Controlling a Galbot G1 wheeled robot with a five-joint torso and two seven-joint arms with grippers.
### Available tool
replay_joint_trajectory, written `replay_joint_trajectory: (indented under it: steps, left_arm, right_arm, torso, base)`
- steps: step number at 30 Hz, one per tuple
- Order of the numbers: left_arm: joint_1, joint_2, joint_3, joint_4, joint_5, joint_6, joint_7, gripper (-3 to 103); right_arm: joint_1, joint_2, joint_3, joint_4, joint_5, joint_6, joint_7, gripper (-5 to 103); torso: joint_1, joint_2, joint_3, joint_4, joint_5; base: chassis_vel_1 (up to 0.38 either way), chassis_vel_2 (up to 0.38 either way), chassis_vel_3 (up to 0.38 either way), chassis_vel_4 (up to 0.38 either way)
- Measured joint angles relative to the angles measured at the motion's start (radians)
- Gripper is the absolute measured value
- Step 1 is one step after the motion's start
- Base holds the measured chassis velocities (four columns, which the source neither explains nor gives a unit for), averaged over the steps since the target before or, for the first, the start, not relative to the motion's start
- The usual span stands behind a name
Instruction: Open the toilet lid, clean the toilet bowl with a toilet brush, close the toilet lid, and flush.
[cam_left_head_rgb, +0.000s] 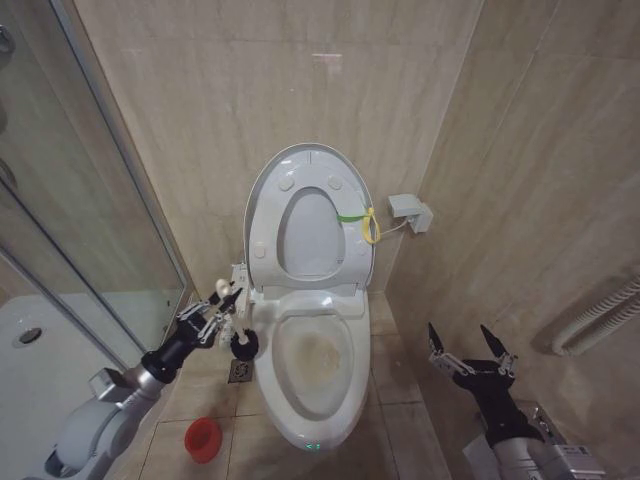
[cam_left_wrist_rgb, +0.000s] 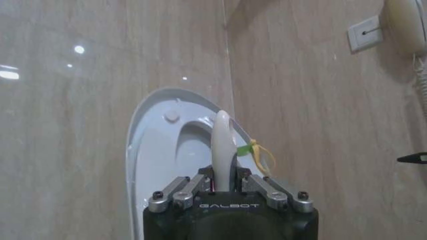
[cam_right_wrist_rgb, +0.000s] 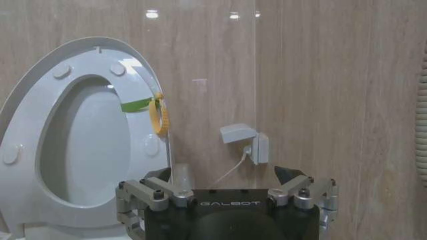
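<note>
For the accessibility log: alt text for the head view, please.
The left gripper holds the toilet brush beside the stained toilet bowl, whose toilet lid stands raised. The right gripper waits open at the right.

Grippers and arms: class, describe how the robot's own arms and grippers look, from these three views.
Both arms are silver-grey segments ending in black wrists. The left gripper and right gripper have black bodies marked GALBOT in white, silver metal finger linkages with dark screws, and dark pointed fingertips.

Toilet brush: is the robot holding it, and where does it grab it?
Yes. The left gripper is shut on the toilet brush, gripping its white handle. The right gripper holds nothing.
</note>
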Motion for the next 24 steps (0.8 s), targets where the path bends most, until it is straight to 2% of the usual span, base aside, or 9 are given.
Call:
replay_joint_trajectory:
  steps: [9, 16, 22, 23, 24]
  left_arm:
    - [-0.091, 0.013, 0.082, 0.051, -0.009, -0.005, 0.011, 20]
    - [-0.214, 0.016, 0.164, 0.103, -0.031, -0.005, 0.017, 20]
    - [-0.338, -0.008, 0.274, 0.177, -0.041, -0.004, 0.017, 20]
    - [-0.397, -0.036, 0.347, 0.234, -0.041, -0.005, 0.016, 20]
    - [-0.415, -0.05, 0.371, 0.256, -0.041, -0.007, 0.016, 20]
  right_arm:
    - [0.0, 0.0, 0.0, 0.0, 0.0, 0.0, 0.0, 100]
    - [0.0, 0.0, 0.0, 0.0, 0.0, 0.0, 0.0, 100]
    - [0.0, 0.0, 0.0, 0.0, 0.0, 0.0, 0.0, 100]
    - [0.0, 0.0, 0.0, 0.0, 0.0, 0.0, 0.0, 100]
    - [0.0, 0.0, 0.0, 0.0, 0.0, 0.0, 0.0, 100]
  torso:
    - [0.0, 0.0, 0.0, 0.0, 0.0001]
    - [0.0, 0.0, 0.0, 0.0, 0.0002]
    - [0.0, 0.0, 0.0, -0.0002, 0.0003]
    - [0.0, 0.0, 0.0, -0.0001, 0.0002]
    - [0.0, 0.0, 0.0, -0.0001, 0.0003]
  base:
    - [0.0, 0.0, 0.0, 0.0]
    - [0.0, 0.0, 0.0, 0.0]
    - [0.0, 0.0, 0.0, 0.0]
    - [0.0, 0.0, 0.0, 0.0]
    - [0.0, 0.0, 0.0, 0.0]
